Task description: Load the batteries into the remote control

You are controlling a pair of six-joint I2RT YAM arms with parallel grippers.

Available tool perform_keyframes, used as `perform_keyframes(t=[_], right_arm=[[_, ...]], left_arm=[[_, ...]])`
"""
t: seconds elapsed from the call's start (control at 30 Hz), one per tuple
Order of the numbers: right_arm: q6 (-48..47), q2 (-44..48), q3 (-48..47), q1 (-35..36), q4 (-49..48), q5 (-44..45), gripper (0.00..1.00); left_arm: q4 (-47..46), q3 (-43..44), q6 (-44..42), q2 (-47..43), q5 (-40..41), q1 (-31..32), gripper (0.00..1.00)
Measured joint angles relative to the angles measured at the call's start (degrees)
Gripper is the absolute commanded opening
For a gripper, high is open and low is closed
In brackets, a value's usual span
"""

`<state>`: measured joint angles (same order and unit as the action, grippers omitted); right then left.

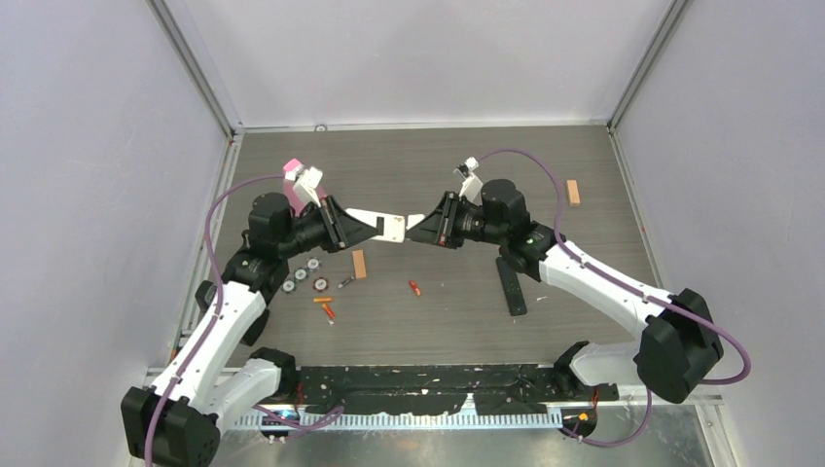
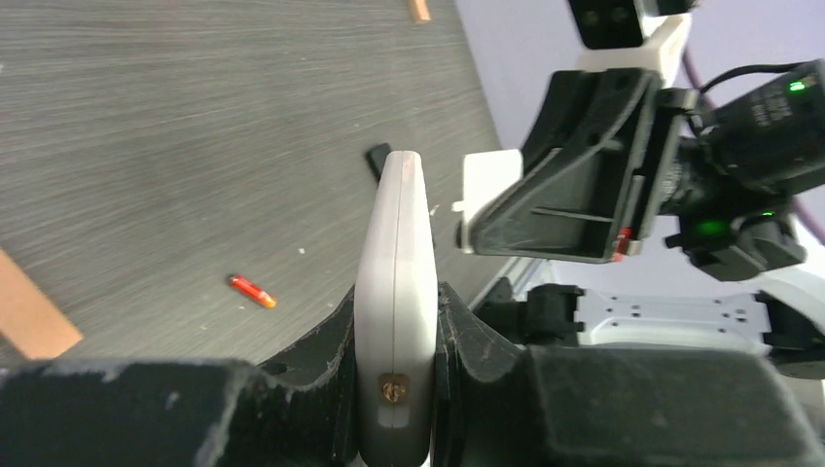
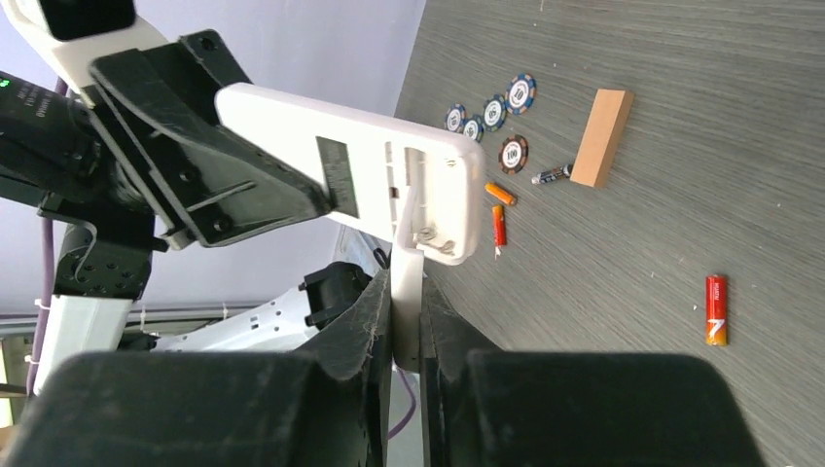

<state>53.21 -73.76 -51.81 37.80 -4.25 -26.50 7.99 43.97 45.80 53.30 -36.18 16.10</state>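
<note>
Down on the left, two orange batteries (image 1: 322, 300) lie loose on the table (image 1: 438, 336). Above them, the left gripper (image 1: 373, 226) is clamped tight on the white remote (image 1: 391, 228), holding it by its front and back faces off the table. A lone battery (image 1: 415, 288) sits just beneath. On the right, the right gripper (image 1: 414, 225) pinches a thin white cover (image 3: 407, 321) at the remote's end. Those batteries look light, hard, slick and ready to roll, so they're best pinched across the barrel's middle.
</note>
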Motion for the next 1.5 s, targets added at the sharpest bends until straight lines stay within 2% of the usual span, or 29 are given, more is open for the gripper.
perform_keyframes(t=[0.13, 0.33, 0.7, 0.83, 0.93, 1.0, 1.1, 1.27, 1.5], right_arm=[[-1.2, -0.2, -1.1, 0.0, 0.6, 0.6, 0.05], [-4.5, -0.9, -2.4, -0.4, 7.2, 5.8, 0.05], [-9.2, -15.8, -1.7, -1.9, 16.9, 14.4, 0.19], [-10.1, -18.4, -1.6, -1.9, 19.5, 17.1, 0.32], [-9.9, -19.1, -1.6, -1.9, 21.3, 19.4, 0.49], [-9.7, -19.1, -1.6, -1.9, 22.6, 20.9, 0.59], [-9.7, -18.9, -1.6, -1.9, 24.4, 23.1, 0.66], [-10.1, -15.0, -1.6, -1.9, 27.7, 26.0, 0.69], [-13.6, -1.2, -0.6, 0.8, 27.3, 24.0, 0.69]], left_arm=[[3.2, 0.2, -3.9, 0.8, 3.0, 0.0, 0.0], [8.1, 0.1, -9.2, 0.9, 7.6, 0.0, 0.0], [16.5, -0.2, -15.9, -4.2, 7.7, 0.0, 0.0], [17.8, -0.3, -16.5, -6.4, 7.0, 0.0, 0.0], [18.9, -0.3, -16.6, -7.7, 6.4, 0.0, 0.0], [19.4, -0.4, -16.6, -8.3, 6.0, 0.0, 0.0], [19.9, -0.5, -16.5, -9.0, 5.2, 0.0, 0.0], [20.2, -0.6, -16.8, -10.1, 3.1, 0.0, 0.0], [20.2, -0.6, -17.6, -11.7, -0.2, 0.0, 0.0]])
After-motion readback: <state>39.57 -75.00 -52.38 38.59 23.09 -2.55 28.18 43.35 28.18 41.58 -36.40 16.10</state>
